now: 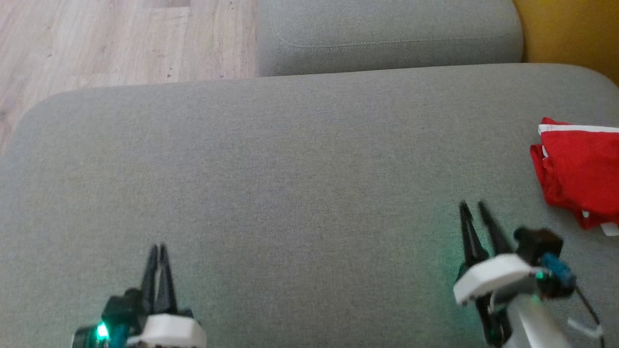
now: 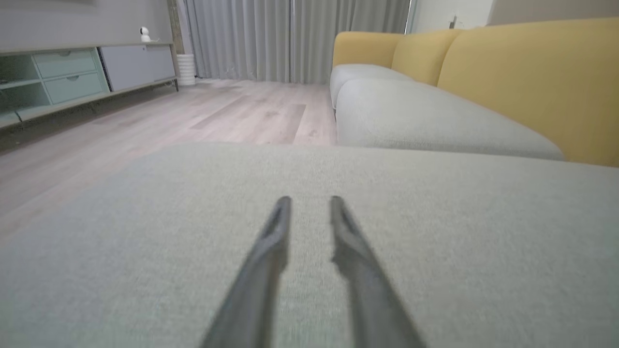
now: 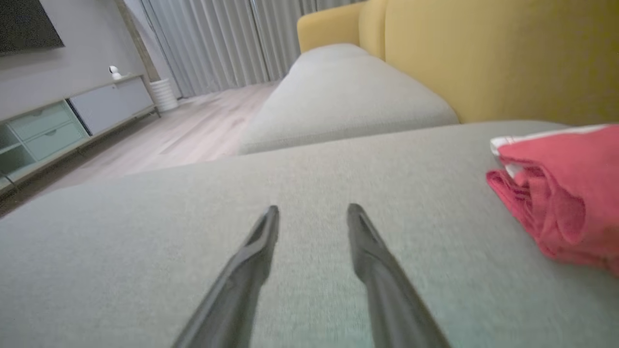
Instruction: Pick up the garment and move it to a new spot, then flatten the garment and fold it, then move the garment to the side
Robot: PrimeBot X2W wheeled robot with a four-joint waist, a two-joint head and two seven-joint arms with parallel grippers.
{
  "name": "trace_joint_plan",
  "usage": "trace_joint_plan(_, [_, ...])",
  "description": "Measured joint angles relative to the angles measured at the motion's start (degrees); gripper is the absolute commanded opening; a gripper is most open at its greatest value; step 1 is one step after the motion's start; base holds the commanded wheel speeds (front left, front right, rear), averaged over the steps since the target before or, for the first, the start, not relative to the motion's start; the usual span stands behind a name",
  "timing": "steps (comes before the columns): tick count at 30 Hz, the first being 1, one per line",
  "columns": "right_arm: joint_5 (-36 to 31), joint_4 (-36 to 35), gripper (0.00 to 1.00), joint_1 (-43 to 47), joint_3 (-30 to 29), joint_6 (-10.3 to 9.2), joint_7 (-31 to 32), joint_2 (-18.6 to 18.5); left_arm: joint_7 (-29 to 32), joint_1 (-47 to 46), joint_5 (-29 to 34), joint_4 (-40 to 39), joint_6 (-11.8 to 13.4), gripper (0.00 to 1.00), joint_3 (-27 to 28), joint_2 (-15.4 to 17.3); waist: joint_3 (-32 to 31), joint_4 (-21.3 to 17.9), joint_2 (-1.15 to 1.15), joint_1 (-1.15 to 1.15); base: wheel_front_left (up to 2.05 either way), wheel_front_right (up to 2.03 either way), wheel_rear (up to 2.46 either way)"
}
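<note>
The garment (image 1: 580,169) is a red cloth with a white band, lying folded and bunched at the right edge of the grey sofa cushion (image 1: 290,159). The right wrist view shows the garment (image 3: 566,193) off to the right of my fingers, apart from them. My right gripper (image 1: 472,205) (image 3: 314,209) hovers well above the cushion left of the garment, open with nothing between its fingers. My left gripper (image 1: 158,247) (image 2: 310,199) sits near the cushion's front left, its fingers a narrow gap apart over bare fabric and holding nothing.
A second grey seat cushion (image 1: 387,38) lies beyond the first, with the yellow backrest (image 1: 570,29) at the far right. Wooden floor (image 1: 121,38) borders the cushion's far-left edge. A low TV cabinet (image 2: 72,77) and curtains (image 2: 290,38) stand across the room.
</note>
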Motion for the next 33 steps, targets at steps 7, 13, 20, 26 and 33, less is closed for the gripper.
trace_joint_plan(7, [2.19, 3.07, 0.00, 4.50, -0.27, 0.00, 0.77, 0.21, 1.01, 2.91, -2.31, 3.32, -0.04, 0.00, 0.09, -0.13, -0.02, -0.05, 0.00, 0.00, 0.00, 0.00, 0.00])
trace_joint_plan(13, [6.70, 1.69, 0.00, 4.27, -0.62, -0.01, 2.01, 0.21, 2.11, 2.71, -6.98, 2.70, -0.78, 0.00, 0.23, -0.16, -0.02, -0.10, 0.00, 0.00, 0.00, 0.00, 0.00])
trace_joint_plan(20, [10.56, 0.65, 0.00, 4.30, -1.22, 0.00, 2.86, 0.21, 2.92, 2.70, -10.89, 2.29, -1.15, 0.00, 0.43, -0.16, -0.02, -0.14, 0.00, 0.00, 0.00, 0.00, 0.00])
trace_joint_plan(26, [14.39, -0.38, 0.00, 4.32, -1.90, -0.01, 3.78, 0.21, 4.02, 2.68, -14.86, 1.90, -1.66, 0.00, 0.74, -0.16, -0.02, -0.19, 0.00, 0.00, 0.00, 0.00, 0.00])
trace_joint_plan(33, [19.03, -1.69, 0.00, 4.36, -2.36, -0.01, 4.98, 0.21, 5.14, 2.55, -19.48, 1.41, -2.08, 0.00, 1.68, -0.15, -0.02, -0.24, 0.00, 0.00, 0.00, 0.00, 0.00])
